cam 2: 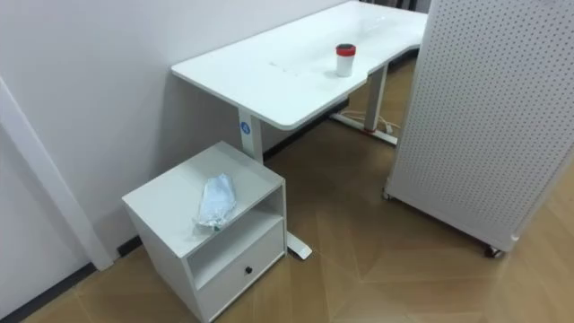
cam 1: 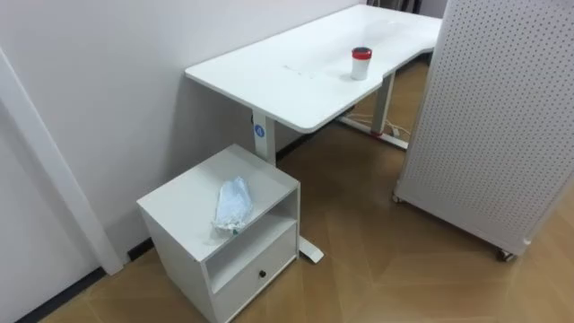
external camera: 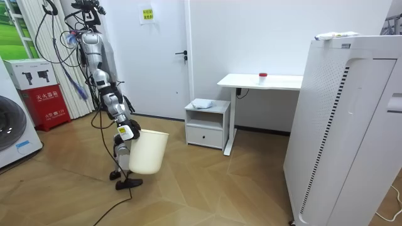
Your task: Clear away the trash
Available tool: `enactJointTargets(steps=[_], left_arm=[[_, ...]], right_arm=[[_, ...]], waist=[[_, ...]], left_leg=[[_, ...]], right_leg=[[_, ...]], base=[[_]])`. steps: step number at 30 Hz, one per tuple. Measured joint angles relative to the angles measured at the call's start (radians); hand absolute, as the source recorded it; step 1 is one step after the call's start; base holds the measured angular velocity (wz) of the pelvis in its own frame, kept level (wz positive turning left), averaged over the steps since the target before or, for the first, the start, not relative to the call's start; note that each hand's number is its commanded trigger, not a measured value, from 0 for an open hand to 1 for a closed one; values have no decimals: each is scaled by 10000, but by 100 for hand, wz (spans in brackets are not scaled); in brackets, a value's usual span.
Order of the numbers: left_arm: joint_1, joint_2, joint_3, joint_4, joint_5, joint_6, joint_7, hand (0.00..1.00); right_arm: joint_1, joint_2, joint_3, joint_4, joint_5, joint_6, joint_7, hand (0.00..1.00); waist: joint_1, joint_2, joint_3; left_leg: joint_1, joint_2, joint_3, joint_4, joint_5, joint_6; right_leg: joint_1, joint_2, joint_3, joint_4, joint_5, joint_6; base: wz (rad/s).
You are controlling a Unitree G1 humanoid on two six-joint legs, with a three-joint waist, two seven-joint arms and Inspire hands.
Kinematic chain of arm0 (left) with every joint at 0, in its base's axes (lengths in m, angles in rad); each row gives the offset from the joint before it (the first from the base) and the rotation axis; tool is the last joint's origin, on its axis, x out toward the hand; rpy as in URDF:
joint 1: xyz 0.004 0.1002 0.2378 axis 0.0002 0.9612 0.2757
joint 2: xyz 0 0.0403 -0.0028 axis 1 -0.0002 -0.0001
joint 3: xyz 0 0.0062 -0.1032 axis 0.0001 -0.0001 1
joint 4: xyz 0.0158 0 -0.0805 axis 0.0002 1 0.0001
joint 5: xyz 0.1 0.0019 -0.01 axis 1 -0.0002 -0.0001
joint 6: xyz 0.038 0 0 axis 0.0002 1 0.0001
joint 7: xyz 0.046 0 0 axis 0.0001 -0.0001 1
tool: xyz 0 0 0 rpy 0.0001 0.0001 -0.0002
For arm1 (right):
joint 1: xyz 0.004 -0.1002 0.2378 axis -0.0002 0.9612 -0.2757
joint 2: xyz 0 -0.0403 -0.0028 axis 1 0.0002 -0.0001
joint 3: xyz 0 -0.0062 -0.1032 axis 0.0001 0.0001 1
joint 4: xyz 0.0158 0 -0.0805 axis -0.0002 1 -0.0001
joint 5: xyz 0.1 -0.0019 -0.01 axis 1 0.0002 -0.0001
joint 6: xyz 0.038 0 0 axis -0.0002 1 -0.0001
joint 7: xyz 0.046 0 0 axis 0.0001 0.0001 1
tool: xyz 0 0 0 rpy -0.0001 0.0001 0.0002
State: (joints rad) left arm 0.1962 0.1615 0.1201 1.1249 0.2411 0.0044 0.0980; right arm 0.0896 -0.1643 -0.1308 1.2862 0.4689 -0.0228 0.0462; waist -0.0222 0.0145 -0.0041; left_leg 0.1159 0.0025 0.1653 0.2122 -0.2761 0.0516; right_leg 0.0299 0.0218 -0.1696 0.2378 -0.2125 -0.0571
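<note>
Garbage for this task is, we think, the crumpled pale plastic bag lying on top of the low white cabinet, near its front edge and above the open shelf. It lies loose and flat, so it should be light and easy to lift from above. In the room view the robot stands on the wooden floor, well apart from the cabinet, with a white bin hanging low before its legs, probably carried so that the bag can be dropped in at once. 1 hand is at the rim of the bin; which of the 2 hands it is, and how it grips, we cannot tell from so far. Just beside the cabinet stands the white bench, and on it 1 small red-and-white cup, which may be garbage too, we judge. A tall perforated white panel on wheels stands at the right, near the bench. Nothing stands between robot and cabinet, so the panel should not hinder the walk.
</note>
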Motion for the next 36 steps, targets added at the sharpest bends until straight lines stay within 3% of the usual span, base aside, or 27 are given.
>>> enactJointTargets(steps=[7,12,14,20,22,25,28,30,32,33,34,35,36], left_arm=[[81,-205,-48,-48,-1712,-81,275,0],[-2,-201,-46,-46,-1702,-194,299,0],[12,-179,-13,-35,-1683,-196,296,0],[39,-98,448,223,-1471,-197,297,0],[85,75,631,411,-1373,-75,293,0],[332,88,670,449,-1148,272,251,0],[574,1,670,441,-958,401,182,0],[585,-2,454,417,-915,408,174,0],[687,-16,312,418,-891,405,176,0],[802,-22,324,414,-896,392,178,0],[924,-21,329,417,-919,392,203,0],[978,-35,329,417,-908,392,208,0],[995,-76,331,409,-903,351,219,0]], right_arm=[[-6,57,332,-16,67,-109,16,100],[-39,140,394,-18,68,-112,180,100],[-37,140,395,-13,41,-94,228,100],[-6,142,468,23,-54,-72,571,100],[-54,139,617,11,-55,10,694,100],[-147,51,989,10,-58,16,739,100],[-144,30,984,66,-28,23,686,100],[-125,13,987,66,96,35,631,100],[-160,-7,1018,76,115,33,593,100],[-173,-21,1078,68,110,27,584,100],[-168,-11,1100,68,110,36,559,100],[-162,-12,1111,66,110,36,546,100],[-85,-23,1105,-7,122,34,513,100]], waist=[[6,-109,-7],[13,-219,33],[21,-209,90],[292,-373,84],[526,-542,114],[622,-517,128],[549,-507,174],[462,-530,191],[599,-567,192],[609,-587,171],[650,-611,155],[669,-622,148],[657,-624,135]], left_leg=[[134,19,177,-149,9,-14],[120,28,142,-152,9,-15],[168,27,144,-145,8,-15],[81,82,267,230,-33,-80],[-587,270,470,1751,-336,-335],[-1664,739,433,4185,-455,-441],[-2156,938,172,5237,-480,-526],[-2832,866,-77,4785,-538,-520],[-3600,852,-67,3831,-356,-695],[-4015,842,-65,2819,161,-769],[-4228,831,-104,2099,1010,-790],[-4242,774,-144,1753,1408,-772],[-4228,675,-109,1335,2090,-648]], right_leg=[[63,48,122,-20,3,-3],[139,69,109,-190,42,16],[201,62,46,-214,43,18],[198,71,-8,-125,6,-32],[-39,-10,-347,355,-210,-156],[8,51,-482,548,-461,-287],[369,137,-539,628,-695,-397],[363,54,-528,719,-897,-369],[389,-148,-503,746,-1003,-254],[472,-277,-461,747,-1102,-151],[601,-434,-446,716,-1201,-38],[655,-532,-444,713,-1257,18],[725,-675,-436,705,-1361,213]], base=[[-5],[-1],[3],[-6],[-29],[-17],[23],[27],[-2],[-18],[-21],[-16],[0]])
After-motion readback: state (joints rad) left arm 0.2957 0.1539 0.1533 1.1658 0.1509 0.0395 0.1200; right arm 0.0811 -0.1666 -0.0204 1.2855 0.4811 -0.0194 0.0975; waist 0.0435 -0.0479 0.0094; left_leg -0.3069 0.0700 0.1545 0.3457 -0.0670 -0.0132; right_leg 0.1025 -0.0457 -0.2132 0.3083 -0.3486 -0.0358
